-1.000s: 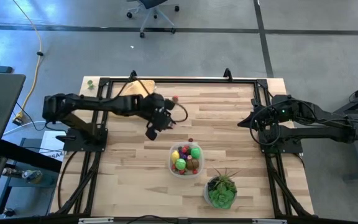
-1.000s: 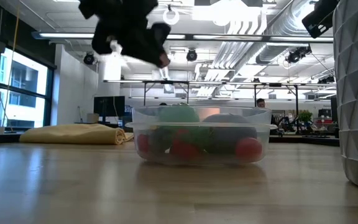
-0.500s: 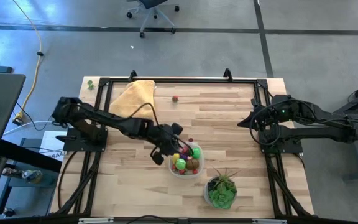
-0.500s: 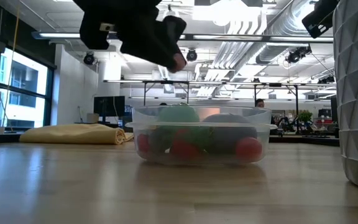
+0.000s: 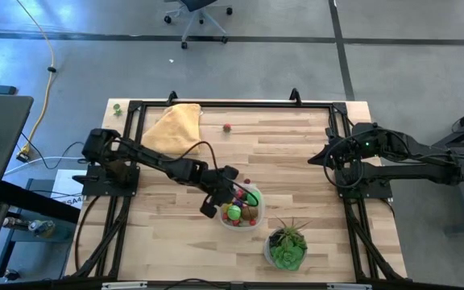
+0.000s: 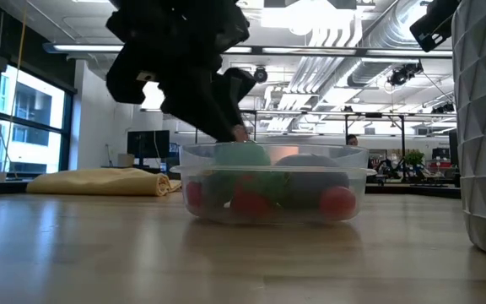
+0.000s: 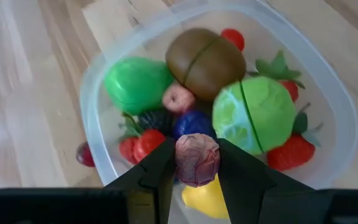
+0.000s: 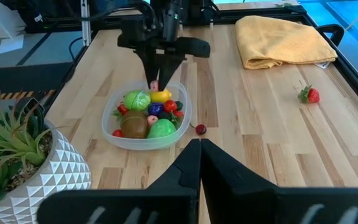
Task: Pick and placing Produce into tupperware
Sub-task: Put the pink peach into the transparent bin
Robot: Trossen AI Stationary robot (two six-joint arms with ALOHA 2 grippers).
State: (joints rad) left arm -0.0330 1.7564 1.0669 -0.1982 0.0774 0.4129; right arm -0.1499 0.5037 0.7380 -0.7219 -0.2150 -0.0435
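Observation:
The tupperware (image 5: 242, 211) is a round clear container near the table's near middle, holding several toy pieces: a brown kiwi (image 7: 205, 61), a green cabbage (image 7: 253, 114), strawberries and others. My left gripper (image 7: 197, 163) hangs over the container's left rim (image 6: 226, 150), shut on a small purple-pink round piece (image 7: 197, 159). It also shows in the high view (image 5: 232, 193). My right gripper (image 8: 199, 148) waits shut at the table's right side (image 5: 312, 160). A loose strawberry (image 5: 227, 126) and a dark red cherry (image 5: 246, 181) lie on the table. My left gripper pinches the purple-pink piece (image 7: 197, 155) between its two fingers (image 7: 160, 168), one on each side of the piece. The fingers slant down from the table's left and far side. The piece is lifted clear, just above the produce in the tupperware.
A yellow cloth (image 5: 173, 123) lies at the far left of the table. A white faceted pot with a green plant (image 5: 287, 246) stands right of and nearer than the tupperware. The black frame (image 5: 232, 103) rims the table. Bare wood shows between the container and my right arm.
My left gripper has swung from the table's far middle toward the near edge and right, and come down until it hangs over the tupperware's left rim. It has stayed shut on the purple-pink piece, which travelled with it. My right arm kept still.

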